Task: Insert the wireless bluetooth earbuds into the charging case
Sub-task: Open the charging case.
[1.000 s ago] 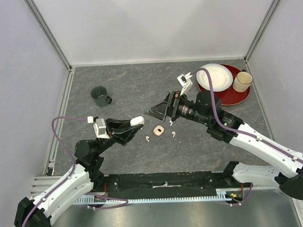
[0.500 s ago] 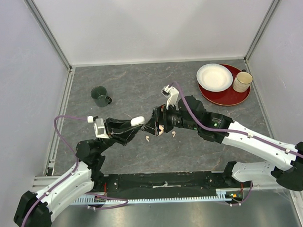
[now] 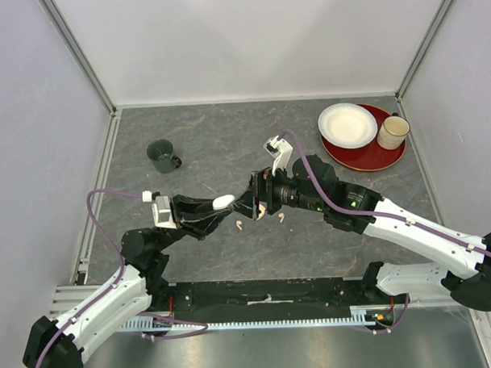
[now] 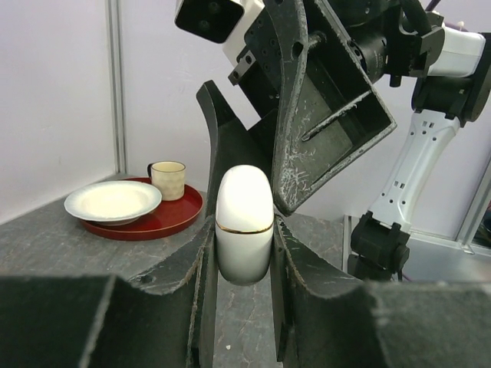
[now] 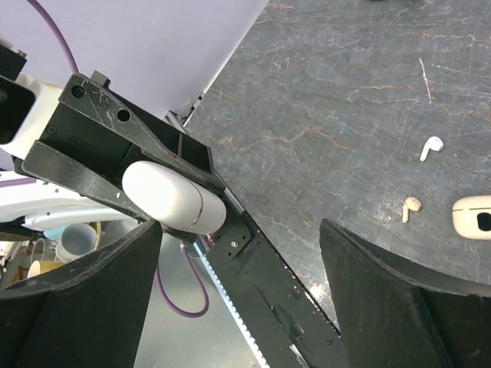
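Note:
My left gripper (image 3: 222, 203) is shut on a white oval charging case (image 3: 223, 201) with a thin gold seam, and holds it above the table; the lid looks closed. In the left wrist view the case (image 4: 244, 222) stands between my fingers (image 4: 196, 276). My right gripper (image 3: 251, 201) is wide open and empty, its jaws just right of the case's tip. In the right wrist view the case (image 5: 173, 199) lies near my left finger (image 5: 84, 299). Two earbuds lie on the table, one (image 3: 241, 225) below the grippers and one (image 3: 281, 217) to its right. The right wrist view shows a white one (image 5: 434, 146) and a beige one (image 5: 412, 205).
A small beige case-like piece (image 5: 472, 216) lies by the earbuds, partly under the right gripper. A dark green mug (image 3: 162, 155) stands at the left. A red tray (image 3: 386, 156) at the back right holds a white plate (image 3: 347, 125) and a cream cup (image 3: 393, 132).
My right arm has come down a little and turned until its open jaws face the case. My left gripper has shifted slightly toward the front with the case.

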Robot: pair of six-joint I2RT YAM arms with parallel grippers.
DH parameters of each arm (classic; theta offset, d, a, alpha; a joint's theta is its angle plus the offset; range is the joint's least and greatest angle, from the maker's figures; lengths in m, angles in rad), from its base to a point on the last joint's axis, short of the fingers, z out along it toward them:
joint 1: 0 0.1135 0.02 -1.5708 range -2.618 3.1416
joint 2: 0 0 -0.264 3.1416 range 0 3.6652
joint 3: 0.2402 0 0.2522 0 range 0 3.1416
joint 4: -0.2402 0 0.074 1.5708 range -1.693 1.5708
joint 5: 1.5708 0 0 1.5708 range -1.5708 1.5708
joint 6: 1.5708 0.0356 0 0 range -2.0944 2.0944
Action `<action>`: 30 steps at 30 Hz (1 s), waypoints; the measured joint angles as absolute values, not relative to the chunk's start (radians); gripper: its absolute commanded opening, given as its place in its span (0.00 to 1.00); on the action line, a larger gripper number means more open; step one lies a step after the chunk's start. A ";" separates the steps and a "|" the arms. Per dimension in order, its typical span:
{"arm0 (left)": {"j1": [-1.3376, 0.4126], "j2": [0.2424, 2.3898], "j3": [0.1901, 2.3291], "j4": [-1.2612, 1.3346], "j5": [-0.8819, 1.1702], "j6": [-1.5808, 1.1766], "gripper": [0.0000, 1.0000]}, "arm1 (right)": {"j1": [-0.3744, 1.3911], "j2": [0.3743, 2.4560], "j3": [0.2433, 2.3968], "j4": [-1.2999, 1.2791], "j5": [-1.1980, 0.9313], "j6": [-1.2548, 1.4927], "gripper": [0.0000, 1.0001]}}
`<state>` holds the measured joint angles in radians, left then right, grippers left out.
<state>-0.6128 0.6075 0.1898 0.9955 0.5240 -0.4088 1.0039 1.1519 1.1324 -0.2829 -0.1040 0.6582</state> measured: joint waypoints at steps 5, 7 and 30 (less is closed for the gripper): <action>-0.613 0.608 0.190 0.990 0.530 -0.407 0.02 | 1.004 1.152 1.132 -0.272 -0.103 0.675 0.90; -0.613 0.608 0.190 0.988 0.534 -0.407 0.02 | 1.004 1.152 1.132 -0.269 -0.102 0.681 0.90; -0.613 0.576 0.195 0.893 0.575 -0.385 0.02 | 0.995 1.137 1.132 -0.170 -0.082 0.699 0.98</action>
